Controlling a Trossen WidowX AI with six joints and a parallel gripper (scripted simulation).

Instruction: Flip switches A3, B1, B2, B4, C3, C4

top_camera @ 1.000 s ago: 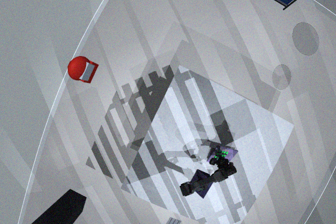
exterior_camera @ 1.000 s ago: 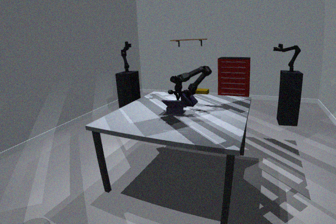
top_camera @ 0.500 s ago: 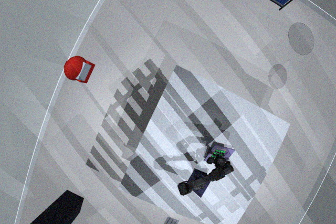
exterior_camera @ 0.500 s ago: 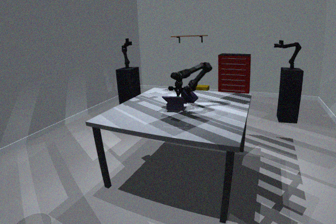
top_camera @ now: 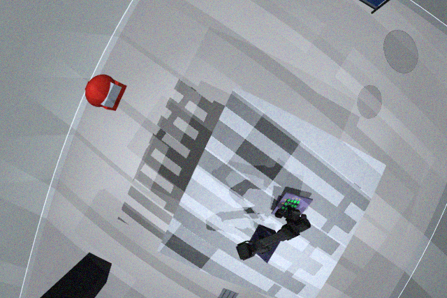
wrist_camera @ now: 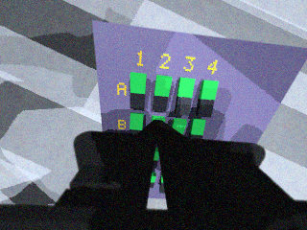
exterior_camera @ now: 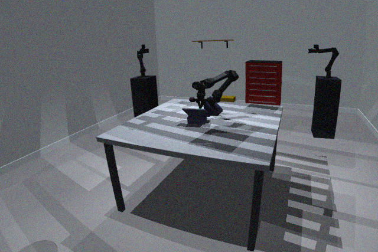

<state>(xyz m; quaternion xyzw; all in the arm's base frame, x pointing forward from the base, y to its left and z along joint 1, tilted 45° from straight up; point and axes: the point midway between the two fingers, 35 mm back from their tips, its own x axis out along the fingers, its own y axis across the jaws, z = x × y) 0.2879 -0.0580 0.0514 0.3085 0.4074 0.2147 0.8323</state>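
Note:
The purple switch panel (top_camera: 306, 202) (exterior_camera: 196, 117) (wrist_camera: 261, 72) stands raised on the table. My gripper (top_camera: 283, 213) (exterior_camera: 200, 107) (wrist_camera: 156, 124) is shut and empty, its tips over row B near column 2; contact cannot be told. Switches A1 (wrist_camera: 138, 83), A2 (wrist_camera: 163, 86), A3 (wrist_camera: 186, 88) and A4 (wrist_camera: 209, 90) show green far halves and dark near halves. B1 (wrist_camera: 136, 121), B3 (wrist_camera: 179, 126) and B4 (wrist_camera: 197, 126) show green; their near halves are mostly hidden. B2 is mostly behind the tips. The fingers hide most of the rows below; only slivers of green show between them.
A dark blue block (exterior_camera: 213, 108) is beside the panel, under my arm (top_camera: 269, 240) (exterior_camera: 224, 85). The table (top_camera: 343, 153) (exterior_camera: 137, 134) carries striped shadows. A red drawer cabinet (exterior_camera: 263, 82) and two pedestals (exterior_camera: 144, 95) (exterior_camera: 326, 107) with other arms stand beyond the table.

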